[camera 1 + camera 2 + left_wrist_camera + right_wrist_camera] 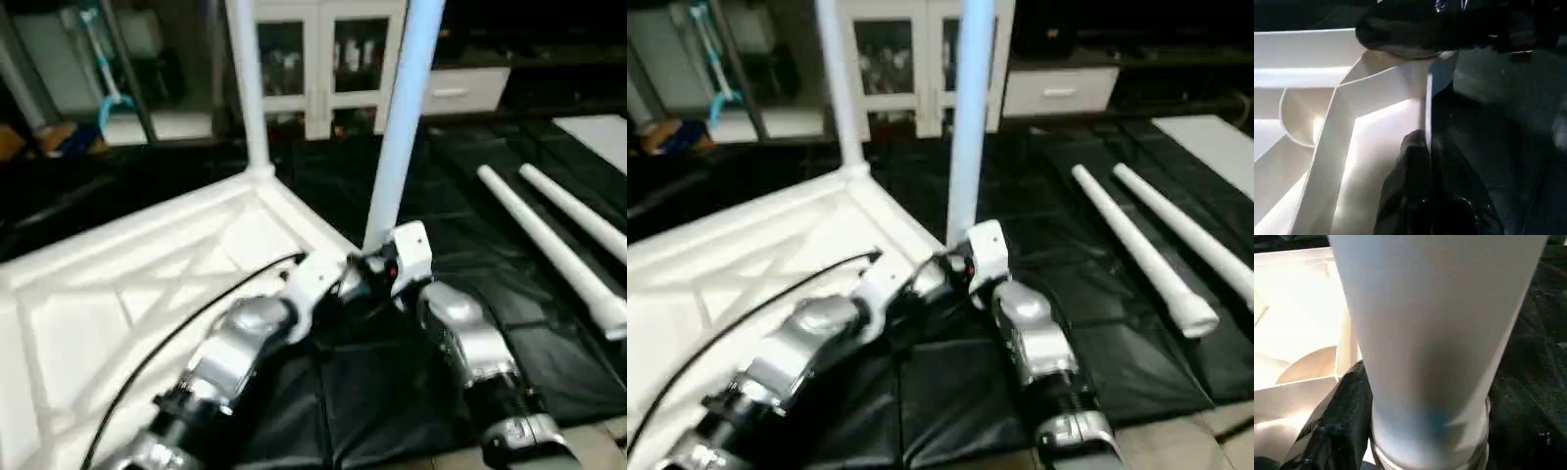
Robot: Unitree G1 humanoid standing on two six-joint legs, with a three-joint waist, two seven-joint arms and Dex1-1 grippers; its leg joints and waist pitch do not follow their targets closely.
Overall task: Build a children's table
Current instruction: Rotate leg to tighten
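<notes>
Black mats bear the tabletop (pixel 118 294); right tool (pixel 1415 450) grips an upright leg (pixel 397 137), left tool (pixel 1427 196) closed.

A white plastic table top (pixel 735 264) lies upside down on a black mat (pixel 1038 245), filling the left half of the frame, its ribbed underside facing up. Two white legs stand upright from it: one (pixel 838 88) at the far corner near the upper left, another (pixel 968 117) at the corner nearer the centre. Two silver forearms rise from the bottom edge and meet at the base of the centre leg. Two loose legs (pixel 1136 245) lie side by side on the mat at right. A white cabinet (pixel 911 59) with glass doors stands behind.
</notes>
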